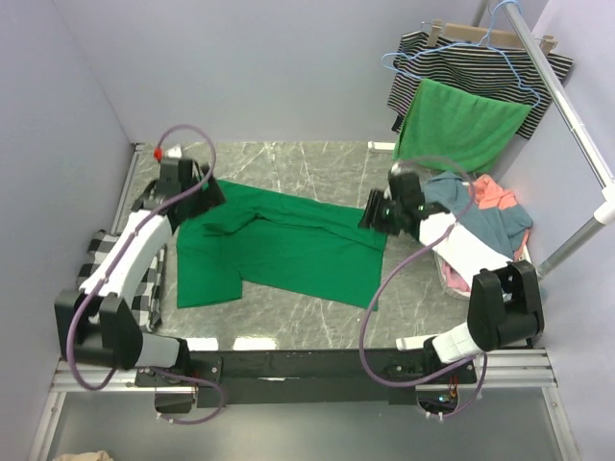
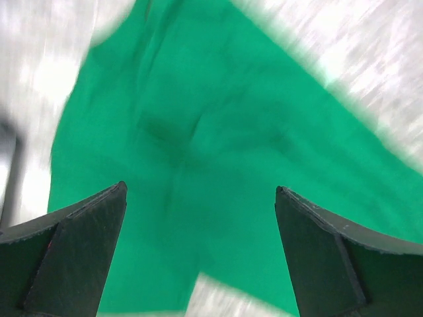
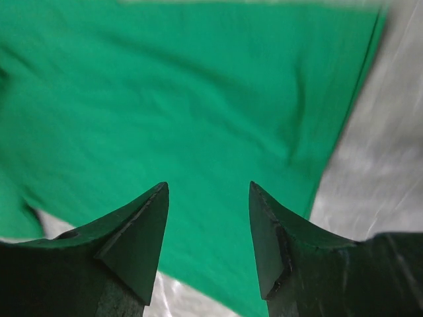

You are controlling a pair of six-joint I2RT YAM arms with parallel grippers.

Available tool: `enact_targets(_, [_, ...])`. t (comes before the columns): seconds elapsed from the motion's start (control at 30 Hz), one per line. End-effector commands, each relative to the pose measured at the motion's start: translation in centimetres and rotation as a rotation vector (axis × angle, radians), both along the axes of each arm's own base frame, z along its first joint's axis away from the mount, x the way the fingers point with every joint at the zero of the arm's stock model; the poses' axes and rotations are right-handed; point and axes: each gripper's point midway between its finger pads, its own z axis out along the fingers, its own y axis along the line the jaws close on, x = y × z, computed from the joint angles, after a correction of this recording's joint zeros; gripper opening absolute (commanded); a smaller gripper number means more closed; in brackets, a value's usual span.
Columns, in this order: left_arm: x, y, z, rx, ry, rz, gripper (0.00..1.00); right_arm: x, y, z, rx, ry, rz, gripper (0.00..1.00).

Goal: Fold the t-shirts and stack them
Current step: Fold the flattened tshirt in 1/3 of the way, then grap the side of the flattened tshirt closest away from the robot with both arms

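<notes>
The green t-shirt (image 1: 288, 245) lies spread on the table (image 1: 288, 163), its long axis running side to side between my arms. My left claw (image 1: 205, 192) hangs wide open over its far left corner. My right claw (image 1: 377, 213) hovers over the far right edge, jaws apart, gripping nothing. Each end sits just below its own claw, so I judge both should drop together.

green t-shirt (image 1: 288, 245): looked soft, matt cloth
table (image 1: 317, 168): showed polished grey marble
clothes rail (image 1: 565, 108): was smooth metal
</notes>
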Motion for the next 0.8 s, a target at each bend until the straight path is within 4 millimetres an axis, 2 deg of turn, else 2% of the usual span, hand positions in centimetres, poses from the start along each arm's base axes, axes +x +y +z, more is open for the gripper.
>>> enact_targets(0.0, [-6.6, 0.3, -4.4, -0.065, 0.180, 0.078, 0.99, -4.8, 0.5, -2.3, 0.028, 0.082, 0.017, 0.59])
enact_targets(0.03, [-8.0, 0.5, -4.6, -0.076, 0.182, 0.094, 1.00, -6.0, 0.4, -3.4, 0.023, 0.111, 0.015, 0.59])
enact_targets(0.23, [-13.0, 0.3, -7.0, -0.197, 0.251, 0.214, 0.99, -9.8, 0.8, -4.4, 0.053, 0.154, 0.028, 0.59])
enact_targets(0.3, [-14.3, 0.1, -8.4, -0.243, 0.279, 0.265, 0.99, -10.6, 1.3, -4.5, 0.058, 0.161, 0.045, 0.59])
enact_targets(0.37, [-14.9, 0.2, -8.6, -0.275, 0.259, 0.300, 0.99, -11.3, 1.9, -4.8, 0.072, 0.174, 0.060, 0.59])
enact_targets(0.4, [-15.3, 0.1, -9.4, -0.294, 0.272, 0.329, 0.99, -11.5, 2.0, -5.0, 0.076, 0.177, 0.063, 0.59])
enact_targets(0.5, [-15.2, 0.4, -10.2, -0.309, 0.250, 0.362, 0.99, -12.2, 2.5, -6.0, 0.084, 0.204, 0.072, 0.59])
enact_targets(0.6, [-14.4, 0.7, -10.8, -0.291, 0.254, 0.380, 0.99, -12.5, 2.1, -6.9, 0.065, 0.217, 0.060, 0.59])
enact_targets(0.77, [-13.6, 2.5, -12.1, -0.180, 0.297, 0.431, 0.99, -13.0, 1.4, -8.3, 0.044, 0.260, 0.006, 0.58])
